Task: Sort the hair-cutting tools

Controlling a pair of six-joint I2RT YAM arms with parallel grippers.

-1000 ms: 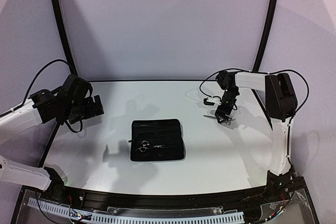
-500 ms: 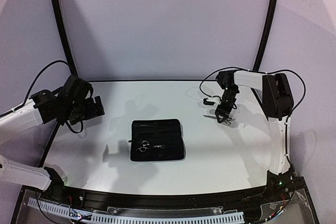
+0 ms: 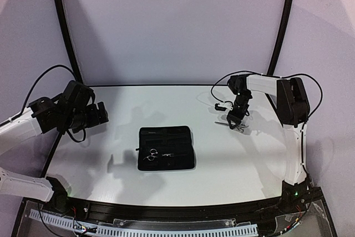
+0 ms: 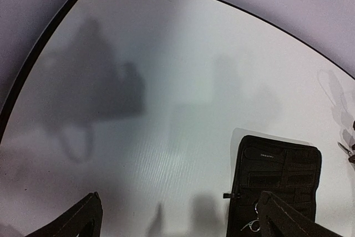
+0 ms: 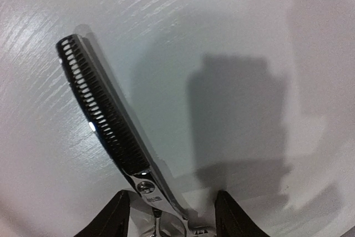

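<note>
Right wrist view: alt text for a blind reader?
Silver thinning scissors, blades closed and toothed edge pointing up-left, lie on a white table, handle end between the right gripper's fingers. A blocky shadow falls to the right.

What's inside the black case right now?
One pair of silver scissors and a smaller silver item beside it show near the near edge. Any black comb would be lost against the dark lining.

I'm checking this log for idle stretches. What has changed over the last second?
The right end effector, straddling the handle end of the thinning scissors, edged slightly up-frame in the top view. Whether it grips them is unclear. The left end effector, open and empty, drew back slightly leftward. The black case and the scissors in it stayed put.
</note>
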